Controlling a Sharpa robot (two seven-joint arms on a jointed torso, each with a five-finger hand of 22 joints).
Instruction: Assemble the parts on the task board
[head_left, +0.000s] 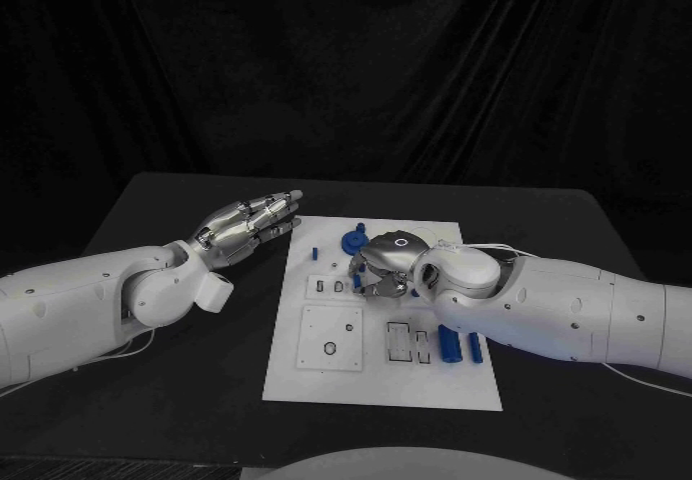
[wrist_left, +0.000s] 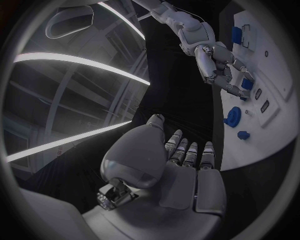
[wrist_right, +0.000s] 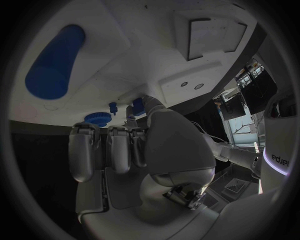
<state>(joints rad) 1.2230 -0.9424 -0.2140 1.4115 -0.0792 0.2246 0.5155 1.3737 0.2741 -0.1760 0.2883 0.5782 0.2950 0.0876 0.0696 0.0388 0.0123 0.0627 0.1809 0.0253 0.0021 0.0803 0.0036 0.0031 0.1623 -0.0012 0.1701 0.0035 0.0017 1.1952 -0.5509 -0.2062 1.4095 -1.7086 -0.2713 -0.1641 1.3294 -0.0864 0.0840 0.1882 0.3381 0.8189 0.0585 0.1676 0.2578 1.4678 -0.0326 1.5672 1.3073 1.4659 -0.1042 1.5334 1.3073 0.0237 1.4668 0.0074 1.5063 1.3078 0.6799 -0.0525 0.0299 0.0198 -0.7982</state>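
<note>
Right now my right hand (head_left: 387, 268) sits mid-frame over the task board (head_left: 378, 385), fingers curled on a small blue part (wrist_left: 247, 84), apparently to seat it. My left hand (head_left: 253, 225) waits upper-left, holding nothing, fingers extended.

White task board (head_left: 378, 385) lies flat mid-surface, long side running away from the robot, with rectangular recessed slots and a raised square plate near its near-left part. Blue gear-like round part (head_left: 351, 243) sits at the far end, a small blue piece (head_left: 356, 227) just beyond it. Two blue bar parts (head_left: 462, 348) lie side by side near the board's right edge, long axes running front to back.
</note>
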